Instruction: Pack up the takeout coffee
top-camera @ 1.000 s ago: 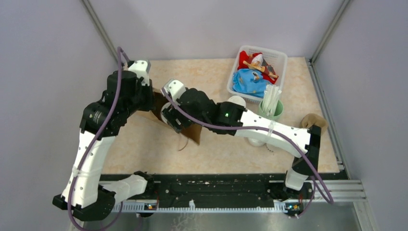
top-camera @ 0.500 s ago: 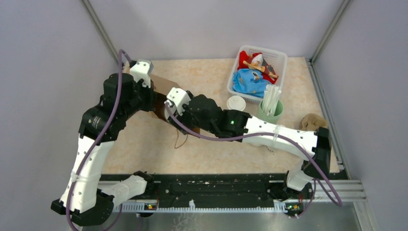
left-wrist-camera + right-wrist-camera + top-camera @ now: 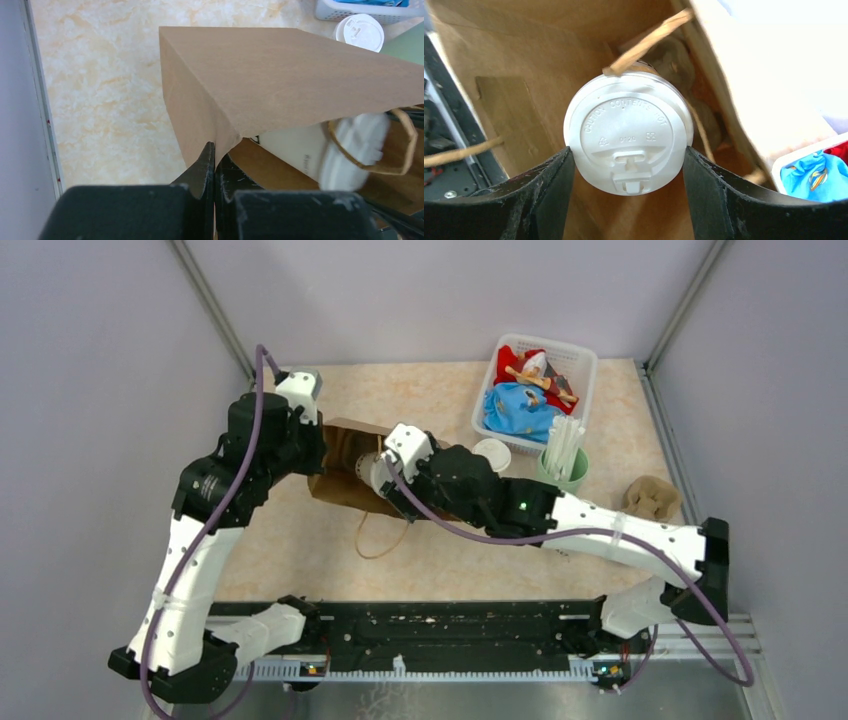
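Lid writing: on the lid (image 3: 629,135) I read "CAUTION CONTENTS HOT", embossed in an arc. A small triangle mark and some digits beside it are too faint for me.
Cup writing: the cup (image 3: 295,150) has a bit of black print on its side, too small to read.
Right gripper: my right gripper (image 3: 626,160) is clamped on the cup, one finger on each side just under the lid's rim. The lid faces the wrist camera.
Cup place: it lies sideways between the right fingers, at the mouth of the bag (image 3: 340,485), with its body pointing away from the gripper into the bag.
Left gripper: my left gripper (image 3: 214,152) has its fingers together, pinching the paper at a corner of the bag's mouth. The cup is just to its right.
Bag: it is held up off the desk (image 3: 440,390) by my left gripper, mouth toward the right gripper.
Handle: one handle (image 3: 644,42) crosses the lid's upper edge and touches it. The other loop hangs above the desk on the near side of the right gripper.
Edges: brown bag walls are close on both sides of the right fingers.
Open room: left of the left gripper there is bare desk up to the rail (image 3: 37,100). To the right of the right gripper, a loose lid (image 3: 491,453), a basket (image 3: 583,352) and a green cup (image 3: 562,472) of straws stand near.
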Controlling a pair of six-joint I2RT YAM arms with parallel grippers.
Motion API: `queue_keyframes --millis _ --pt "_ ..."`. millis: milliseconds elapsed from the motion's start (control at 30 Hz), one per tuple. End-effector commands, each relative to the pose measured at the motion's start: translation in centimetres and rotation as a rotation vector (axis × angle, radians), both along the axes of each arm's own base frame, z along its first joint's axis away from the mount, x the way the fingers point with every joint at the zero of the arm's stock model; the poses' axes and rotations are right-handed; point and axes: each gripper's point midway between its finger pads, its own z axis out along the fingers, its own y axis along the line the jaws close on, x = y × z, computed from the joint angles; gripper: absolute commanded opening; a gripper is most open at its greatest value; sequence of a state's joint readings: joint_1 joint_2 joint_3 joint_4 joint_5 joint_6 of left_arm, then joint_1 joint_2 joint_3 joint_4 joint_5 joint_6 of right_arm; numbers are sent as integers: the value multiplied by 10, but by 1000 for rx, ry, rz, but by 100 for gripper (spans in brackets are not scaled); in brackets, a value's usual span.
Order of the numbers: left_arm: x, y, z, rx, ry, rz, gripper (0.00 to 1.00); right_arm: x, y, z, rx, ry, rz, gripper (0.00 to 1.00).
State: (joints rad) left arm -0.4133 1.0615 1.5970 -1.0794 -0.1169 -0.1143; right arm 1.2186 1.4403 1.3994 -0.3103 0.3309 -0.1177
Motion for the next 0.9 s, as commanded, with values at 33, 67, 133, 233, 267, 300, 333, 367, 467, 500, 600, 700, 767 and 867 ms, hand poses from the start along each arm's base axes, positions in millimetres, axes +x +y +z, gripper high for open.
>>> queue_keyframes --millis 33,67,133,233,267,300,333,367,467,500,600,700,767,867 --pt "7 3 4 -25 -36 48 0 -12 -24 34 154 22 -7 47" --pt "6 0 5 -31 -41 33 0 -13 -26 31 152 18 -1 47" --pt "4 -6 9 -48 -59 -9 0 -12 -27 20 134 10 6 46" --pt "1 -15 16 -75 -88 -71 0 -11 -23 1 66 -11 37 46" --pt "0 -19 18 -86 -100 -98 0 -9 -21 -5 45 -17 38 46" --pt "-3 -26 20 -103 -108 -137 0 -7 -19 -10 30 -23 38 45" --pt "-6 -32 21 -120 -111 -174 0 -6 -17 -12 21 -31 42 45" --pt "-8 -37 21 -133 -110 -199 0 -4 -14 -15 11 -38 45 45" --pt "-13 -44 16 -155 -101 -243 0 4 -7 -20 -5 -67 29 45" --pt "-14 -45 13 -157 -100 -257 0 8 -7 -22 -10 -80 16 45" --pt "-18 -46 9 -148 -114 -282 0 16 -6 -23 -10 -104 -1 45" --pt "-23 -46 4 -141 -135 -310 0 20 -6 -32 -45 -142 15 45" --pt "-27 -44 3 -134 -161 -321 0 21 -6 -38 -78 -167 38 46" --pt "-30 -41 -5 -118 -178 -325 0 25 -6 -44 -116 -221 59 47"
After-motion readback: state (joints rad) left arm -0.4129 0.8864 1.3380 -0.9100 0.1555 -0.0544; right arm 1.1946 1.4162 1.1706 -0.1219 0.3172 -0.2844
